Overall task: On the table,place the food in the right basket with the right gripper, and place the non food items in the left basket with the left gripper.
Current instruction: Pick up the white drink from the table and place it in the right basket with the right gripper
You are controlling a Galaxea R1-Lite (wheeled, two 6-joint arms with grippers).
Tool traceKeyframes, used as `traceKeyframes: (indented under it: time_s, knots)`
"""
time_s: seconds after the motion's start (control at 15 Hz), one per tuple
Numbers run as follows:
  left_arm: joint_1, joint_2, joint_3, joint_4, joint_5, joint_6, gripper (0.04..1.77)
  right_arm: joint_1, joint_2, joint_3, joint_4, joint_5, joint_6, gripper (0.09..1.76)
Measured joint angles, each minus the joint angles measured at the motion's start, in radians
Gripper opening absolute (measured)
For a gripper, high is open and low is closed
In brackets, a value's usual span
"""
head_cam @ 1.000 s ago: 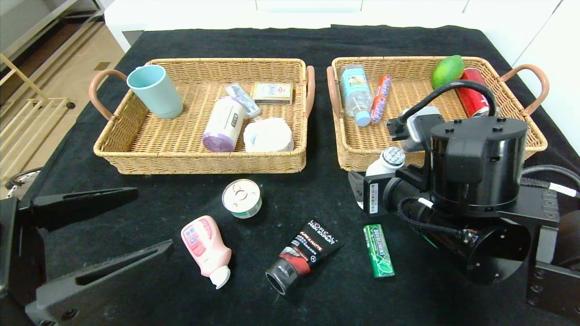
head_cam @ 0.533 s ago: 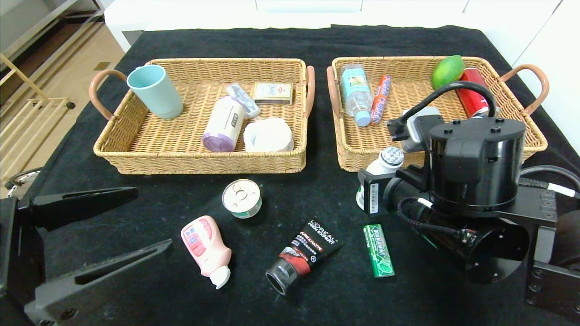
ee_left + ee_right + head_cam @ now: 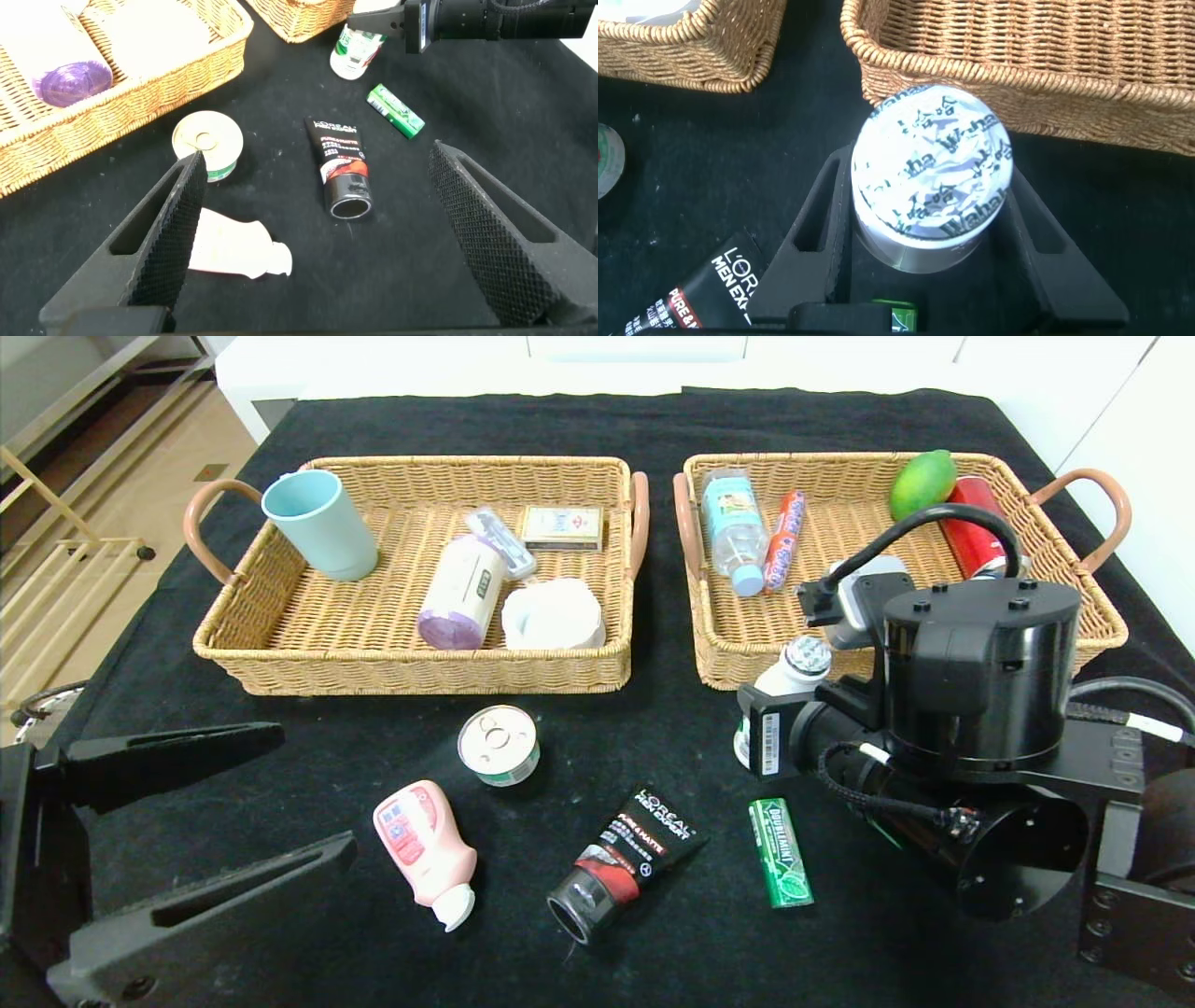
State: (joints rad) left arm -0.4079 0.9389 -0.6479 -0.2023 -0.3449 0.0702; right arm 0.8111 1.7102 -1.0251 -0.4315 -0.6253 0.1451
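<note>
on the table [image 3: 653, 728] you are seeing the right gripper [image 3: 926, 245] clenching the white drink bottle [image 3: 931, 177] upright just in front of the right basket [image 3: 1102, 625], while your left gripper [image 3: 313, 238] is hanging spread wide over the pink squeeze bottle [image 3: 420, 845].

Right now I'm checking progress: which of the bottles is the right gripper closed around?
The white drink bottle with silver cap, upright before the right basket, clamped in the right gripper; the pink squeeze bottle lies untouched.

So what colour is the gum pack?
Green with white lettering; the gum pack shows best in the head view.
</note>
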Motion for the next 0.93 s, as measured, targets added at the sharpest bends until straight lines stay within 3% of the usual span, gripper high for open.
traceKeyframes:
  time_s: [0.93]
  knots:
    - [0.001, 0.007, 0.002, 0.000, 0.001, 0.000, 1.72, 0.035, -0.175, 0.008, 0.066, 0.004, -0.053, 0.88]
